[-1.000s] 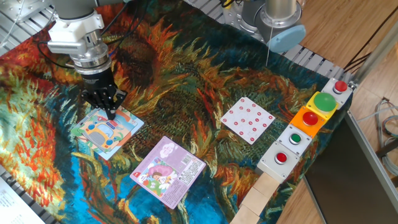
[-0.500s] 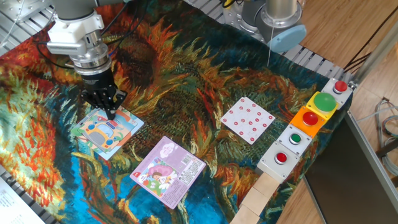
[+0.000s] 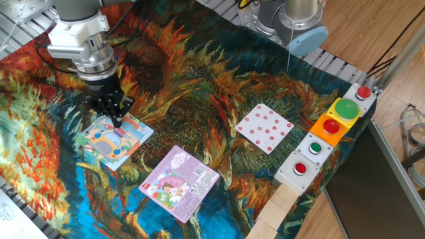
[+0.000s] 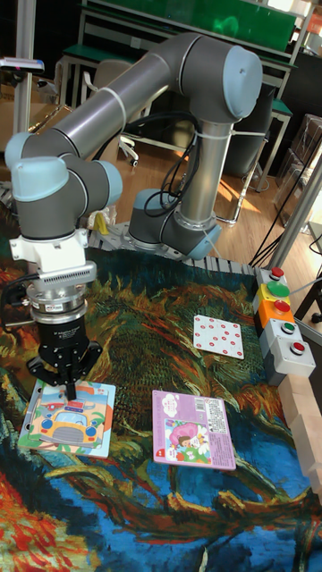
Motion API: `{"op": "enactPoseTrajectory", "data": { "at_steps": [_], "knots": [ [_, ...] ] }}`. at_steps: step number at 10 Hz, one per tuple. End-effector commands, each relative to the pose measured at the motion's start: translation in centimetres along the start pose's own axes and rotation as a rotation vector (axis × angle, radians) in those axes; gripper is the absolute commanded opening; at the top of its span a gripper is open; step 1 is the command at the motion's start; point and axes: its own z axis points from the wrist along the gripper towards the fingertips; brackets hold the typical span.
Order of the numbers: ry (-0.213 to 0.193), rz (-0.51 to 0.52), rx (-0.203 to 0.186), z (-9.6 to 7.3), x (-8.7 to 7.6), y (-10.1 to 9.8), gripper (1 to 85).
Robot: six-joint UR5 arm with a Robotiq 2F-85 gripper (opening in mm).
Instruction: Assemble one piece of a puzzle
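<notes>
The puzzle [image 3: 113, 139] [image 4: 67, 418] lies flat on the painted cloth [image 3: 199, 86] covering the surface. The pincer [image 3: 117, 121] [image 4: 69, 393] stands upright over its far edge, fingers drawn together, tips at the board; whether they pinch a piece I cannot tell. Beside the puzzle lies a purple-pink puzzle [image 3: 179, 182]; farther off, a white dotted card [image 3: 264, 127].

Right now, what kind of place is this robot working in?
Probably a robotics lab or workshop. The arm's gripper works over the puzzle on a table with a painted cloth, a row of push-button boxes lines the edge, and green workbenches stand behind.
</notes>
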Motion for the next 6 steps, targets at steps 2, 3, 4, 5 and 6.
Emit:
{"op": "enactPoseTrajectory", "data": {
  "at_steps": [2, 3, 4, 5, 6],
  "knots": [
    [0.000, 0.055, 0.011, -0.86, -0.65, -0.13, 1.3],
    [0.000, 0.060, 0.018, -0.86, -0.65, -0.30, 1.3],
    [0.000, 0.060, 0.020, -0.86, -0.66, -0.35, 1.3],
    [0.003, 0.052, 0.020, -0.86, -0.57, -0.35, 1.3],
    [0.003, 0.038, 0.018, -0.86, -0.59, -0.32, 1.3]
  ]
}}
